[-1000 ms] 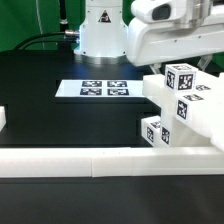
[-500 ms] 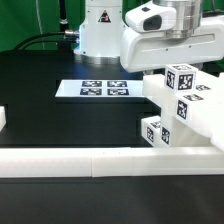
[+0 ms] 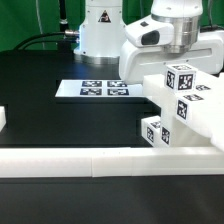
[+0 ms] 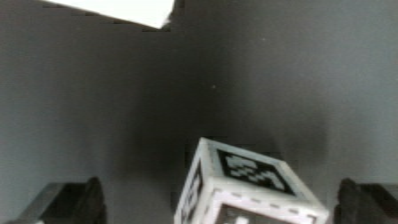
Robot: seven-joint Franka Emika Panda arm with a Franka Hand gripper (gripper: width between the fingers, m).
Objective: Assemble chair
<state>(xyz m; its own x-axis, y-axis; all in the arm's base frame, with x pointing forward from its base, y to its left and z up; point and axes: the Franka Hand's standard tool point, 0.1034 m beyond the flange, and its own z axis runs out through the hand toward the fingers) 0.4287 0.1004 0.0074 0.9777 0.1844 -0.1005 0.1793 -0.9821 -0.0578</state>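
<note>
Black tabletop point(image 3: 40, 110) w/ white border rail point(image 3: 70, 160) along its near edge. Partly built chair point(image 3: 185, 110) stands at near corner, exterior view's right. Marker board point(image 3: 95, 89) lies mid-tabletop. Hand point(image 4: 217, 200) open, fingers either side of tagged chair leg point(image 4: 246, 180), not touching.

Arm point(image 3: 165, 40) behind tagged chair point(image 3: 185, 110); marker board point(image 3: 95, 89) on table point(image 3: 50, 110)

Bright exterior, dim blurry wrist view
</note>
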